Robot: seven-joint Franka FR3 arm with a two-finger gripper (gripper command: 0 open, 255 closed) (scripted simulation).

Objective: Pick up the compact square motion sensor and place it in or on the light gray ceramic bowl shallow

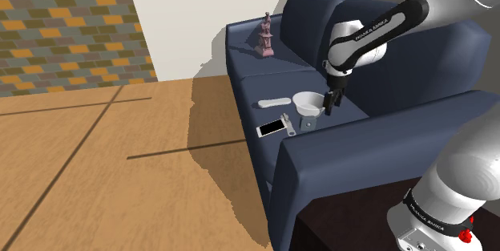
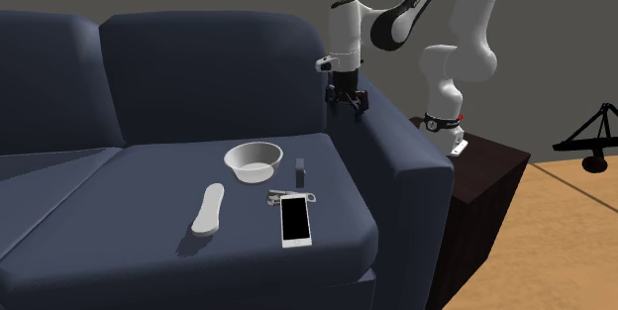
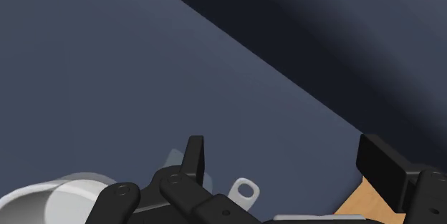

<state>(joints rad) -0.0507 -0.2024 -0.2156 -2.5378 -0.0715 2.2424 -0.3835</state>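
Observation:
The motion sensor (image 2: 300, 171) is a small dark square block standing on edge on the navy sofa seat, just beside the shallow light grey bowl (image 2: 254, 160). In the shoulder view the sensor (image 1: 308, 124) sits in front of the bowl (image 1: 308, 103). My black gripper (image 2: 348, 105) hangs open above the seat near the sofa's arm, higher than the sensor and off to the second exterior view's right of it. In the wrist view its fingers (image 3: 194, 157) stand wide apart with cushion and part of the keys between them, and the bowl's rim (image 3: 43, 197) shows beside them.
A phone (image 2: 295, 220), a bunch of keys (image 2: 280, 197) and a white elongated object (image 2: 209, 209) lie on the same seat cushion. A small reddish figurine (image 1: 265, 35) stands on the far cushion. The sofa's arm (image 2: 396, 159) and backrest border the seat.

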